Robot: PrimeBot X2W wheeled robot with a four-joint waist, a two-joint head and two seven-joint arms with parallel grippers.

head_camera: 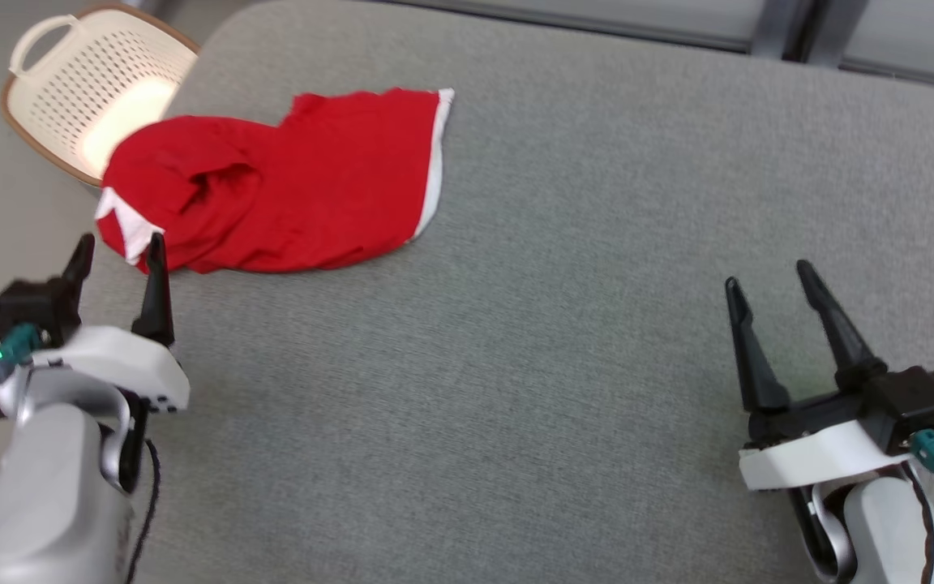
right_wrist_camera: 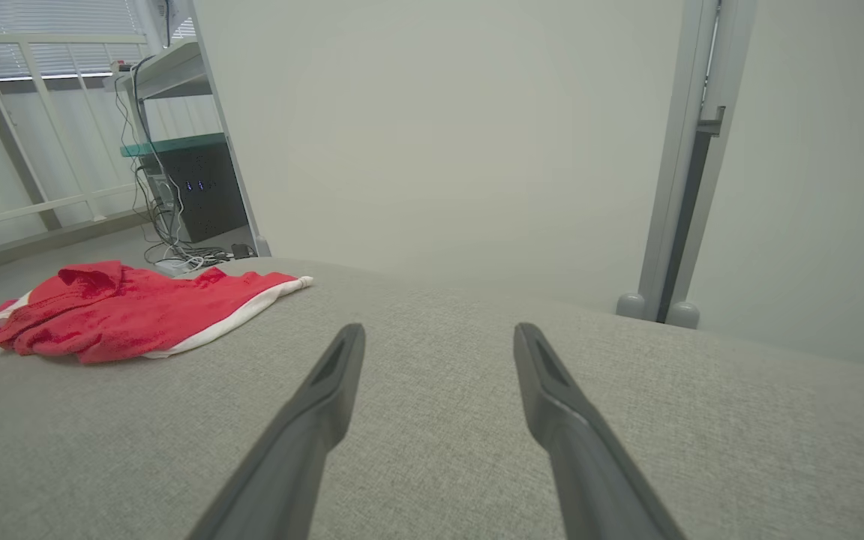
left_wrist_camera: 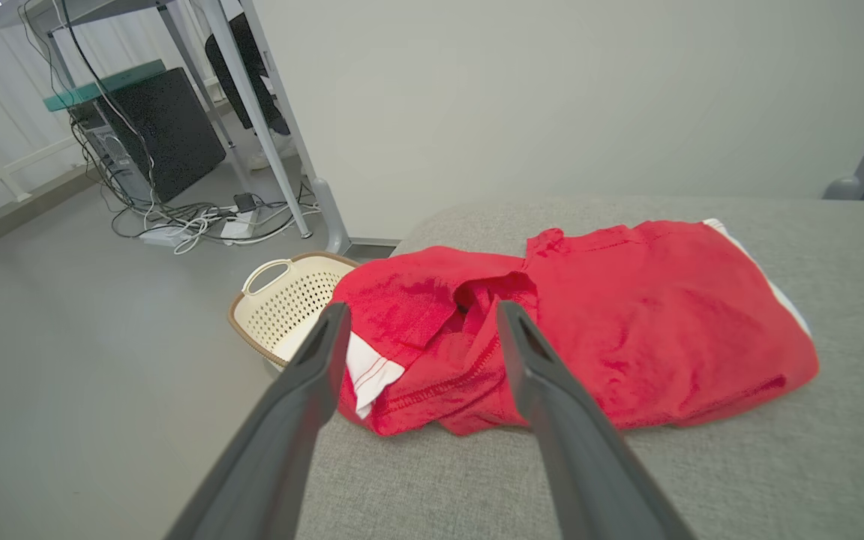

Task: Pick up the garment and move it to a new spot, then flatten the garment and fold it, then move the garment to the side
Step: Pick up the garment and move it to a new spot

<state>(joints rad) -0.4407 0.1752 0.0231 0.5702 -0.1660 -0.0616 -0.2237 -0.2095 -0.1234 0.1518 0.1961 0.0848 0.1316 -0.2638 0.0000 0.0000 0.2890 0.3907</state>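
garment [head_camera: 289, 186]: red with white trim, lying rumpled on the far left part of the grey padded surface [head_camera: 556, 341], with its left end right at the surface's edge

garment shape: the right half is fairly flat with a white band down its edge. the left half is bunched and folded over itself, with a white patch poking out near the corner

left gripper [head_camera: 121, 242]: fingers spread wide apart with nothing between them, sitting at the near left just beside the garment's bunched end. in the left wrist view the two fingers frame that bunched corner. can't tell if a tip is actually touching the cloth

right gripper [head_camera: 767, 274]: fingers also wide apart and empty, over bare grey surface at the near right, well apart from the garment

basket [head_camera: 98, 73]: cream, perforated, brown rim, loop handle. it's on the floor just past the surface's far left corner, and the garment partly covers it in the head view

background: a dark computer tower [left_wrist_camera: 169, 127] and a tangle of cables [left_wrist_camera: 192, 217] under a desk, plus a plain pale wall
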